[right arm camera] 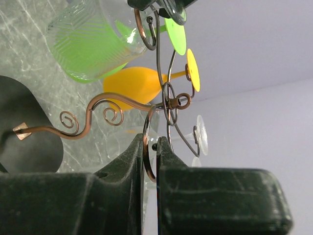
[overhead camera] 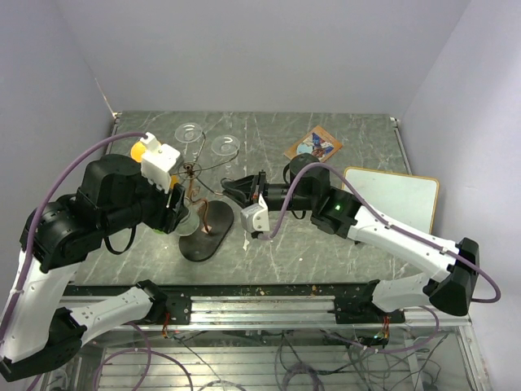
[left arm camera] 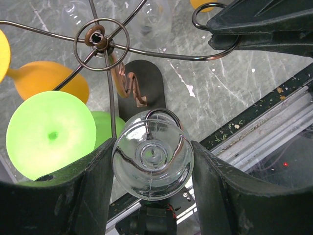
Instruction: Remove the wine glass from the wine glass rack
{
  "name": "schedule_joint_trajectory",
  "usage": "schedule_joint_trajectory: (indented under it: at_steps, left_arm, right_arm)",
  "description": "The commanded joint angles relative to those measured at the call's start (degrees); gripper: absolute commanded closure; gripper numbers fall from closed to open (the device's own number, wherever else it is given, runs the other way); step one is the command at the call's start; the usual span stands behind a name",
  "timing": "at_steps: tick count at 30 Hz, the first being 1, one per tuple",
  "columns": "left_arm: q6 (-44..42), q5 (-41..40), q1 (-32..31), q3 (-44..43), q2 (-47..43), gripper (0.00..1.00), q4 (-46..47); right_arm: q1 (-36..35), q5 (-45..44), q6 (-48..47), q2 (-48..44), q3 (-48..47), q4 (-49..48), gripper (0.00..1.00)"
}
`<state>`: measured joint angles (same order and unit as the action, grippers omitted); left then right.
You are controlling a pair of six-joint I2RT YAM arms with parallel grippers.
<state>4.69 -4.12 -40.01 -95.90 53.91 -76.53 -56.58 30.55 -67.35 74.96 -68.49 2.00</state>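
Note:
The wine glass rack (overhead camera: 194,173) is a copper-brown wire stand on a dark oval base (overhead camera: 207,235) in the middle of the table. A clear wine glass (left arm camera: 152,166) hangs upside down from one rack arm. My left gripper (left arm camera: 152,147) is shut on its foot, with a finger pressed against each side. In the top view the left gripper (overhead camera: 175,208) is at the rack's left side. My right gripper (right arm camera: 150,143) is shut on a curled wire loop (right arm camera: 146,161) of the rack. In the top view the right gripper (overhead camera: 234,190) is at the rack's right side.
A green glass (left arm camera: 51,134) and an orange glass (left arm camera: 44,78) hang on the rack beside the clear one. Two more clear glasses (overhead camera: 190,130) hang at its far side. A printed packet (overhead camera: 313,145) and a white board (overhead camera: 391,197) lie to the right.

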Motion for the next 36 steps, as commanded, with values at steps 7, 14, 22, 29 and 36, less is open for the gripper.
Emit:
schedule_joint_trajectory:
  at_steps: [7, 14, 22, 29, 36]
  left_arm:
    - [0.5, -2.9, -0.2, -1.5, -1.4, 0.93, -0.4]
    - [2.6, -0.8, -0.2, -1.6, -1.1, 0.93, -0.8]
    - [6.8, 0.0, -0.1, -0.6, -0.2, 0.93, -2.7]
    - [4.0, -2.4, -0.2, -1.3, -0.9, 0.93, -2.3]
    - [1.7, -1.5, -0.2, -3.3, 2.1, 0.93, -0.2]
  right_arm:
    - [0.0, 1.6, 1.3, 0.7, -1.9, 6.0, 1.00]
    - [0.0, 0.3, -3.7, -1.6, 1.8, 6.4, 1.00]
    - [0.0, -0.3, -5.3, -3.6, 4.0, 7.1, 1.00]
    - [-0.1, 0.4, -5.8, -2.9, 3.4, 7.9, 1.00]
    - [-0.2, 1.2, -6.2, -3.0, 3.1, 8.7, 1.00]
